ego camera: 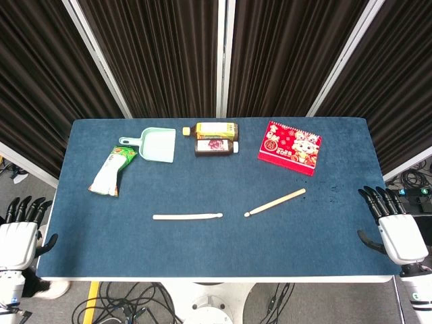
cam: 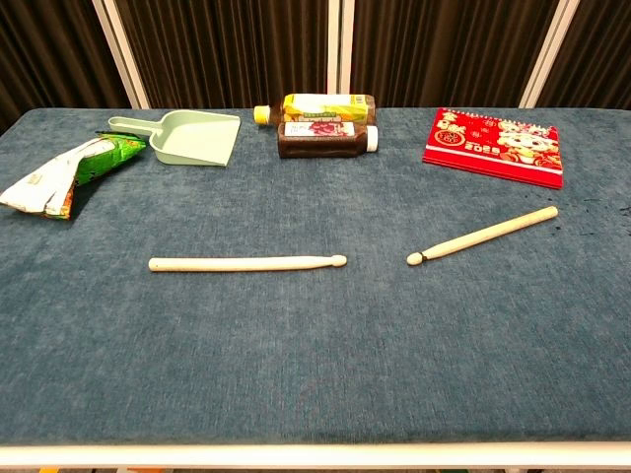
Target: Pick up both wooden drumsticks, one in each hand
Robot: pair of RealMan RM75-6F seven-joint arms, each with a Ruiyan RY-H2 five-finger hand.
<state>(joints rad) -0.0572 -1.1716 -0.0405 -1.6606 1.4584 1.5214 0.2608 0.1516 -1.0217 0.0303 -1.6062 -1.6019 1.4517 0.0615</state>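
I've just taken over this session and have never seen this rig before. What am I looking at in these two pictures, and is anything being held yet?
You are driving a two-armed robot with human-like hands. The head view looks down on the blue table; the chest view looks across it from lower down. In the head view the left hand and right hand sit off the table's side edges, fingers apart, holding nothing. The chest view shows neither hand.

Two wooden drumsticks lie on the cloth: the left drumstick lies level, the right drumstick lies slanted. Behind them lie a snack bag, a green dustpan, two bottles on their sides and a red calendar.
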